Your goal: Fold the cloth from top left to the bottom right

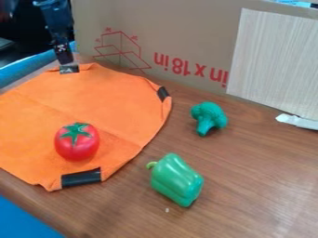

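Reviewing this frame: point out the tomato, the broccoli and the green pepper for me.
Tomato (77, 144): camera view, middle of its red body.
Broccoli (210, 114): camera view, its bushy head.
Green pepper (176, 180): camera view, middle of its body.

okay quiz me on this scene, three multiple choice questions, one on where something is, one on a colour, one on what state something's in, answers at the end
1. Relative to the cloth, the tomato is:
A) beside it
B) on it
C) under it

2. The pepper is:
A) green
B) yellow
C) purple

3. The cloth is:
A) rolled up
B) bunched into a ball
C) spread out

Answers:
1 B, orange fabric shows around the tomato
2 A, its body is green
3 C, it lies wide and mostly flat
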Controlling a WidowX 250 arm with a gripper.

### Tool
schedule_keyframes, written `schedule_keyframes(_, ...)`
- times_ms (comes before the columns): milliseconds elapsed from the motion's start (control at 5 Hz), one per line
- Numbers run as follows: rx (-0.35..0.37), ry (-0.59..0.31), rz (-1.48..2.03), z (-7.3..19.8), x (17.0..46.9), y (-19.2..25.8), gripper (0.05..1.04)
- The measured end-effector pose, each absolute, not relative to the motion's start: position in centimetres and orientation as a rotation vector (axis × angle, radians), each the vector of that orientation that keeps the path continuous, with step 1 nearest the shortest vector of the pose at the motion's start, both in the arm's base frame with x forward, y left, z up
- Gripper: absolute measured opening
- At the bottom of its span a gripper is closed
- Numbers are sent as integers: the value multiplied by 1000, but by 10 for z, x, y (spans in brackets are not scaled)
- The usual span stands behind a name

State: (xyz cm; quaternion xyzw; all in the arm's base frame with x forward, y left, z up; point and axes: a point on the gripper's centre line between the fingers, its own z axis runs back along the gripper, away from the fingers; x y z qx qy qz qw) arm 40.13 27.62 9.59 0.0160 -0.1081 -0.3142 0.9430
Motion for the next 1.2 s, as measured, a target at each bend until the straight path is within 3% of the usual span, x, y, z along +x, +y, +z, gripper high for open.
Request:
schedule_keyframes(600,57,-163,-588,76,423,286,998)
schedule_keyframes(800,38,-134,-589,56,422,282,998)
schedule_keyframes(1200,55,-127,-596,53,420,281,955)
